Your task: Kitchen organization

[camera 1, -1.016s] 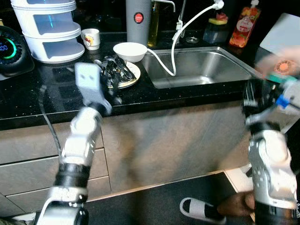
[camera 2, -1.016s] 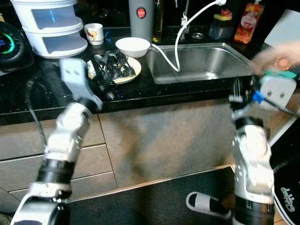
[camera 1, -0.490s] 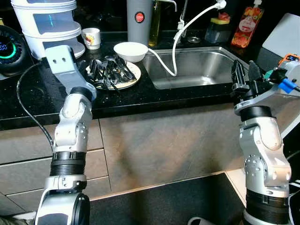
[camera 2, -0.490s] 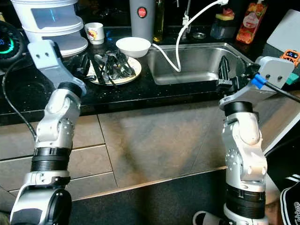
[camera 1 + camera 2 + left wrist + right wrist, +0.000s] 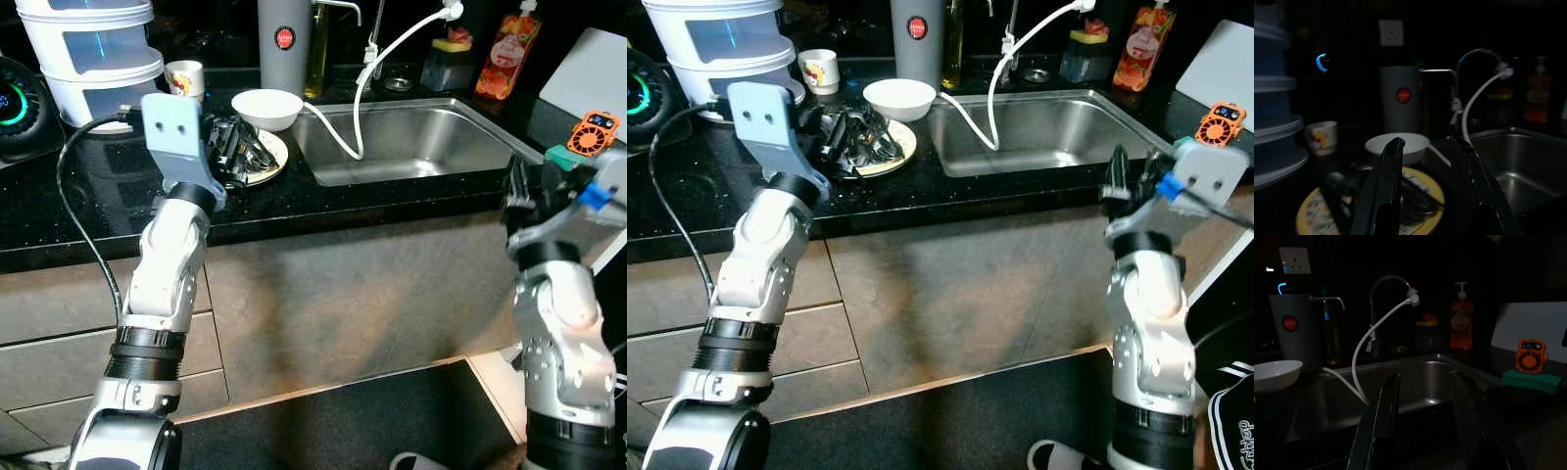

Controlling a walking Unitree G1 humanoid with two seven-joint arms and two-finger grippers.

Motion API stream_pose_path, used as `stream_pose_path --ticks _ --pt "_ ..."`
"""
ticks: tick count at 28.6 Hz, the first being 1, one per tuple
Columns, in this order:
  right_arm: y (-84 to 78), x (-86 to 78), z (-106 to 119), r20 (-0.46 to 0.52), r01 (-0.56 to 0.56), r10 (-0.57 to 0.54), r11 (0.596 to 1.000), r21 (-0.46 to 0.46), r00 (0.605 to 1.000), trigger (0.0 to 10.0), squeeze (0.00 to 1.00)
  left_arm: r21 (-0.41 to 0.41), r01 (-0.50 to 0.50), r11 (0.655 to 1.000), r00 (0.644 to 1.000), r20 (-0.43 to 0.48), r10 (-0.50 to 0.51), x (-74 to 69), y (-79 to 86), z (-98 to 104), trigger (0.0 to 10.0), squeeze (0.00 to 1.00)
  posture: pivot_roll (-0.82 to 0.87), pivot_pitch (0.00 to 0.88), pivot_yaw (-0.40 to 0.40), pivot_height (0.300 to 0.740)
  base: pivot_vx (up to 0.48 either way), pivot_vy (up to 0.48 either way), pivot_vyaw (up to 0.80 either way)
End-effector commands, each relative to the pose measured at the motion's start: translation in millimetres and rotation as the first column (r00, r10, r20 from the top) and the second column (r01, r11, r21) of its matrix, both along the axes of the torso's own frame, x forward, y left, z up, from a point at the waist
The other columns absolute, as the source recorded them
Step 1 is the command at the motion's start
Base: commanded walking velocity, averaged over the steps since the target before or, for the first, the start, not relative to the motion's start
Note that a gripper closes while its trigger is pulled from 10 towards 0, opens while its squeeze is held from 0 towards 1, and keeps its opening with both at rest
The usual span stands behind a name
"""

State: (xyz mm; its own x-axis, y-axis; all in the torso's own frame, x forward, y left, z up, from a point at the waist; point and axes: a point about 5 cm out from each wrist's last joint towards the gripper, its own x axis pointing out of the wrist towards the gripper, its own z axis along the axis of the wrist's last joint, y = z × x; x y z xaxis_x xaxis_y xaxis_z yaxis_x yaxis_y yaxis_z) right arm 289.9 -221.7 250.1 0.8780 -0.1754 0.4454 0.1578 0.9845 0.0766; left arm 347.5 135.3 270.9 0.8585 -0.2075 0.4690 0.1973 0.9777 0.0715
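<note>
A yellow-rimmed plate (image 5: 271, 155) piled with dark cutlery (image 5: 240, 147) sits on the black counter (image 5: 78, 196), left of the steel sink (image 5: 411, 137). A white bowl (image 5: 266, 106) stands just behind the plate. My left gripper (image 5: 227, 149) hovers at the plate's near left edge, over the cutlery. In the left wrist view its fingers (image 5: 1382, 186) are open with nothing between them. My right gripper (image 5: 525, 184) is raised off the sink's right front corner, pointing toward the basin, open and empty (image 5: 1422, 379).
A white hose (image 5: 364, 93) hangs from the tap into the sink. Behind stand a grey jug (image 5: 284, 44), a mug (image 5: 184, 78), stacked white containers (image 5: 93, 59) and a soap bottle (image 5: 495, 59). An orange fan (image 5: 593, 132) sits at the right. Cabinet fronts lie below.
My left gripper has swung right, from beside the plate to over its cutlery. My right gripper has drifted slightly right. A person's hand seen earlier at the right is gone.
</note>
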Motion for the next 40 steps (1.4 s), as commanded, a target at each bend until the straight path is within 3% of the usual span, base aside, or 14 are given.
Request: stream_pose_path --ticks 1,14,40 --pt "0.3 0.9 3.6 0.015 -0.001 0.001 1.000 -0.008 1.000 10.0 0.00 0.032 -0.004 0.999 1.000 0.011 0.003 -0.7 0.3 -0.3 10.0 0.00 -0.05 0.000 -0.031 0.740 0.000 0.000 0.00" --pt "-1.0 2.6 5.0 0.027 0.012 -0.011 1.000 -0.017 1.000 10.0 0.00 0.099 0.008 0.995 0.995 0.102 -0.018 -5.8 -7.6 8.4 10.0 0.00 -0.05 0.000 -0.029 0.740 0.000 0.000 0.00" --pt "-1.3 4.1 1.3 0.021 0.012 -0.012 1.000 -0.023 1.000 10.0 0.00 0.143 0.007 0.990 0.990 0.136 -0.026 -3.1 -11.0 10.0 10.0 0.00 -0.05 0.000 -0.024 0.740 0.467 0.000 0.00"
